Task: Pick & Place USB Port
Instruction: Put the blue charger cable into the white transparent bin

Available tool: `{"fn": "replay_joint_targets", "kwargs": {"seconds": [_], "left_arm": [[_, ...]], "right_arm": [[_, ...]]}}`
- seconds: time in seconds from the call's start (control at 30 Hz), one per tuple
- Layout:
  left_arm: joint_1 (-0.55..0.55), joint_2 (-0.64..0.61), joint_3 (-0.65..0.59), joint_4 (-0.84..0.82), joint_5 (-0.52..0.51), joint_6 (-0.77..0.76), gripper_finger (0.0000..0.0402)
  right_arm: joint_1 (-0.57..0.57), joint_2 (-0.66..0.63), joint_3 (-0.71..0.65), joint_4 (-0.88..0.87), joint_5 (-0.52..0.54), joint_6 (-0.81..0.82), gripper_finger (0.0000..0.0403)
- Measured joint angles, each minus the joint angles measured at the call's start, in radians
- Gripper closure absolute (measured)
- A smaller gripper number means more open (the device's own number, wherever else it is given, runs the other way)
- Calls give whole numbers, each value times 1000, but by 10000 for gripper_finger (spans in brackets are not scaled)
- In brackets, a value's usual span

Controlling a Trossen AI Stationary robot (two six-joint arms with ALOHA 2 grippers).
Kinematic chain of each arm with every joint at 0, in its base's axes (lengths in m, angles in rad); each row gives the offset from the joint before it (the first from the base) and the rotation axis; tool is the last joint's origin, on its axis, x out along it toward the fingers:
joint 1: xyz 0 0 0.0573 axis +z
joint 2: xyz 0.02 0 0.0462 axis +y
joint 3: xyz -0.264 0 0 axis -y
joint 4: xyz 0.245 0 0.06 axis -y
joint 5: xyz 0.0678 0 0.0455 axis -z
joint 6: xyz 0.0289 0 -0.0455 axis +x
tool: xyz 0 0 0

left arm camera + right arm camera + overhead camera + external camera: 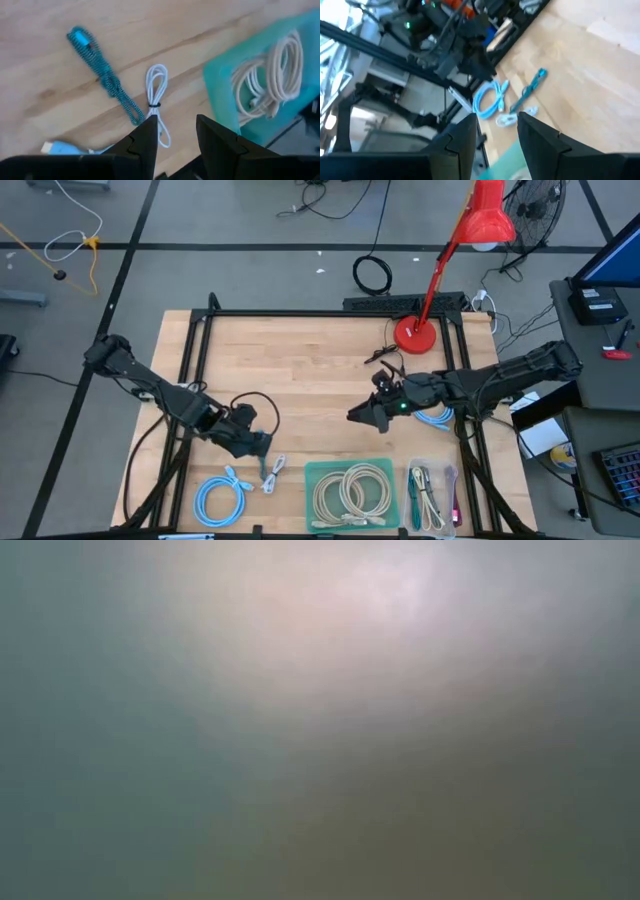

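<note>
White cable, a small bundle tied at its waist with a dark band, lies flat on the bench just ahead of the left pincer, between a teal braided cable and the green tray that holds coiled beige cables; it seems the likeliest pick, though which cable the task means is not certain from these views. Left pincer hovers above it with fingers parted and nothing between them. To grip well, it should descend straight so the fingers straddle the tied waist, where the loops are gathered, and avoid catching the teal cable beside it. Right pincer waits mid-bench, fingers parted and empty, clear of the pick; the low view shows nothing usable.
</note>
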Motion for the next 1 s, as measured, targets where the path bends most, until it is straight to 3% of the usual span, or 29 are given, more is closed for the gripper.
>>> {"fn": "replay_joint_targets", "kwargs": {"seconds": [0.33,0.7,1.0], "left_arm": [[-26,49,-45,6,38,-216,266],[-12,151,-45,11,129,-212,266],[37,215,-45,37,176,-124,266]], "right_arm": [[1,0,0,-22,-117,-55,266],[2,0,0,-46,-153,-77,266],[25,0,0,-62,-149,-75,266]]}}
